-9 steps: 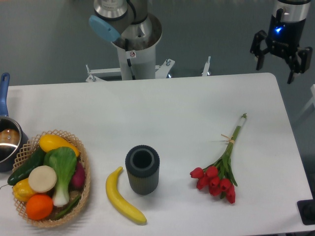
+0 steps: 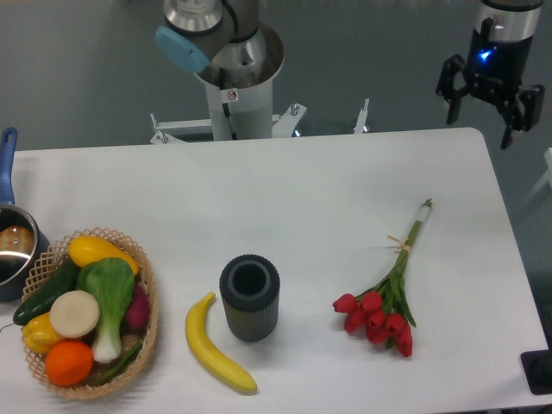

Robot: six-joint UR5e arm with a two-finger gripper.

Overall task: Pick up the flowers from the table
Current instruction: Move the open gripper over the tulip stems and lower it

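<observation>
On the surface (image 2: 285, 190) we find the flowers (image 2: 385, 297) toward its right side, stems running up-right to down-left blooms. Our tool (image 2: 489, 110) hangs empty, fingers spread, past the far right corner, flowers well below it. Since the earlier frame it has barely shifted.

Matte smooth table (image 2: 285, 190); woven wicker basket (image 2: 147, 323); ribbed dk cup (image 2: 249, 298).

Gripper barely shifted.
The gripper (image 2: 479, 116), jaws spread, above the table's (image 2: 302, 198) far right corner, now sits practically where it was half a second ago.
</observation>
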